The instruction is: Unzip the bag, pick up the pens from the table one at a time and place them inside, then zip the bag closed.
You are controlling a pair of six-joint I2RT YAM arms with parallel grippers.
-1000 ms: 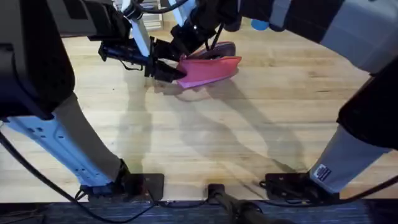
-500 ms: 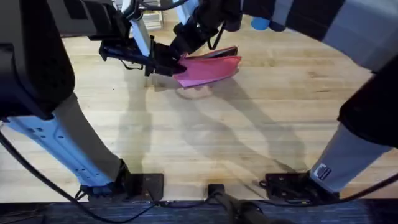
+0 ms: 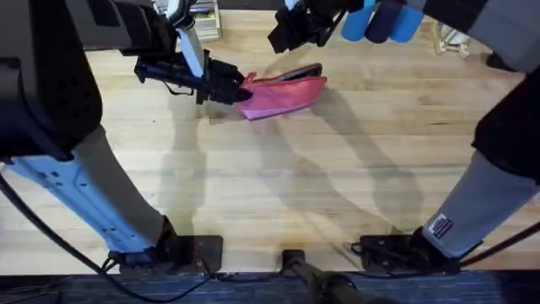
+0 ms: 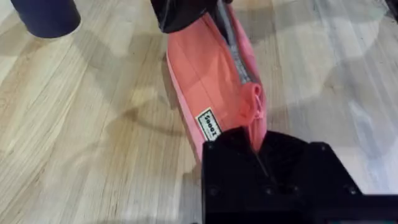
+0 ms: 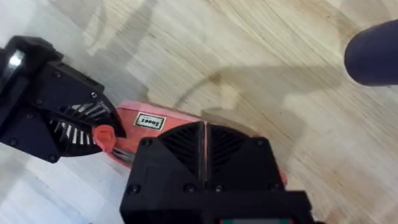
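The left gripper (image 3: pixel 239 88) is clamped on the pink bag's (image 3: pixel 283 95) near end, on the table (image 3: pixel 337 186). The right gripper (image 3: pixel 283 35) hovers above, fingers together. Its zipper appears open; steady anchoring would help any pull.

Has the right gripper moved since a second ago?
Yes. In the overhead view the right gripper has moved away from the bag toward the table's far edge; the bag stays put.
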